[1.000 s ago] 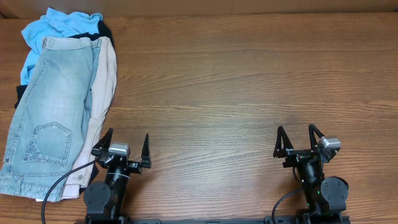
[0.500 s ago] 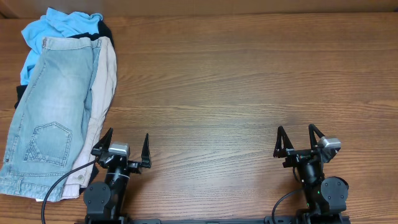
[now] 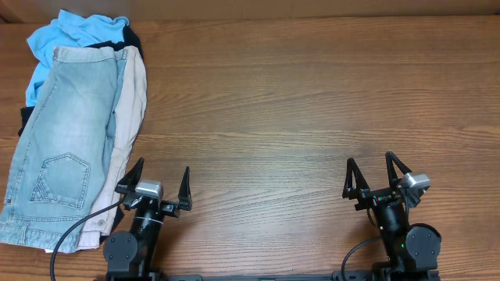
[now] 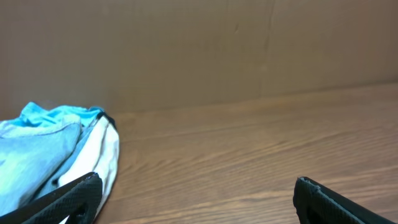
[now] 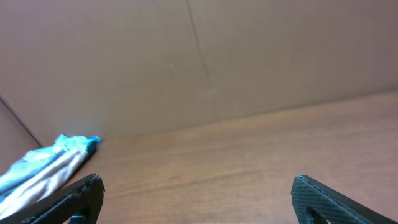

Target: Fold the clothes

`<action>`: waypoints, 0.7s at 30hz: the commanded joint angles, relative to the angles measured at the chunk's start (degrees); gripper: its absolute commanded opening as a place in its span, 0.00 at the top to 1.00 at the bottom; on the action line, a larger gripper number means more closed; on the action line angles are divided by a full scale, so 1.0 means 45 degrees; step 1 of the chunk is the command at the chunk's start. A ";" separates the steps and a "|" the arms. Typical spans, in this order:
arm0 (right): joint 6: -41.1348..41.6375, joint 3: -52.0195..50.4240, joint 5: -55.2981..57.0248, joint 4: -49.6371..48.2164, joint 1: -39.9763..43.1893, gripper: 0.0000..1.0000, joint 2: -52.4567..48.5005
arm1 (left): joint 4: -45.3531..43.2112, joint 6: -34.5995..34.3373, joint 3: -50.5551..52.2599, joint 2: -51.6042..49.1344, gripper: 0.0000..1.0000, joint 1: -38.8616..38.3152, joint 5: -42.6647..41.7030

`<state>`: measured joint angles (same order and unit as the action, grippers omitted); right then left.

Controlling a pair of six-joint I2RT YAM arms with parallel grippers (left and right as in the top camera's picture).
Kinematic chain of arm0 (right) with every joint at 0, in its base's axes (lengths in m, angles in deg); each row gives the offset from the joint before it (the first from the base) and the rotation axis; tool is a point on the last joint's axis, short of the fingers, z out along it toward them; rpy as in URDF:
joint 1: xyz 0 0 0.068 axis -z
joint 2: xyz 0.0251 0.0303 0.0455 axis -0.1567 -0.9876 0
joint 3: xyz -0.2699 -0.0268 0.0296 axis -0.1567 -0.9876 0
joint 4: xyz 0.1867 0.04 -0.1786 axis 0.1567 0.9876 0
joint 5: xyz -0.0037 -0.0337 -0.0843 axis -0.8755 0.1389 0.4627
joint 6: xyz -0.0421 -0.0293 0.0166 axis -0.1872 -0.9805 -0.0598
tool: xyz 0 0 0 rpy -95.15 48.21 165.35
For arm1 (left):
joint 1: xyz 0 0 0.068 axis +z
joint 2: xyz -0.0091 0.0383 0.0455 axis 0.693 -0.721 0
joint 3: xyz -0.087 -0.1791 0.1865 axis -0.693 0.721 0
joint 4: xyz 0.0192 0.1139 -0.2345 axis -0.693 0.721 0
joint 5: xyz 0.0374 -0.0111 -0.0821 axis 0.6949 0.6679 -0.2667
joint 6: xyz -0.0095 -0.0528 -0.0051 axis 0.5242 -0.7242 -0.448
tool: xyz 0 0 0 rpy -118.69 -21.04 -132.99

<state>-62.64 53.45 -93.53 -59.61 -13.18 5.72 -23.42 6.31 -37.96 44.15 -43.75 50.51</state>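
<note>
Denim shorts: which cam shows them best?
Overhead: the denim shorts lie nearly whole atop the pile, back pocket showing. Left wrist catches only a pale-blue edge; right wrist only a distant sliver of the pile.

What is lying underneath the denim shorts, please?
From under the denim shorts, beige shorts poke out along the right edge, a sky-blue top at the far end, and a black garment beside it. How they lie underneath is covered.

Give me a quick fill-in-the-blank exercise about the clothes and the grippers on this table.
The denim shorts lie on ___ of the beige shorts.
Both sit on the ___ side of the table.
The left gripper and right gripper are both ___, holding nothing.
Missing words: top, left, open.
</note>
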 commanded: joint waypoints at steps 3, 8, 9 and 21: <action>0.0049 0.1112 -0.0287 -0.0073 -0.0063 0.00 -0.0034 | 0.1239 -0.0903 -0.1928 -0.0228 0.00 0.0063 -0.0199; 0.0039 0.3691 -0.0423 0.0918 -0.0063 0.00 -0.1608 | 0.4274 -0.0903 -0.5634 -0.2244 0.00 0.0063 0.0617; 0.0034 0.4260 -0.0481 0.1253 -0.0063 0.00 -0.2089 | 0.4881 -0.0903 -0.6411 -0.2764 0.00 0.0063 0.0801; -0.0821 1.2910 -0.1423 0.7864 -0.0063 0.00 -1.1181 | 1.2259 0.1433 -1.4664 -1.0516 0.00 0.0063 0.1695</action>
<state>-65.11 103.72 -98.06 -26.96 -13.18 -37.43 29.76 6.68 -99.40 3.14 -43.75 57.85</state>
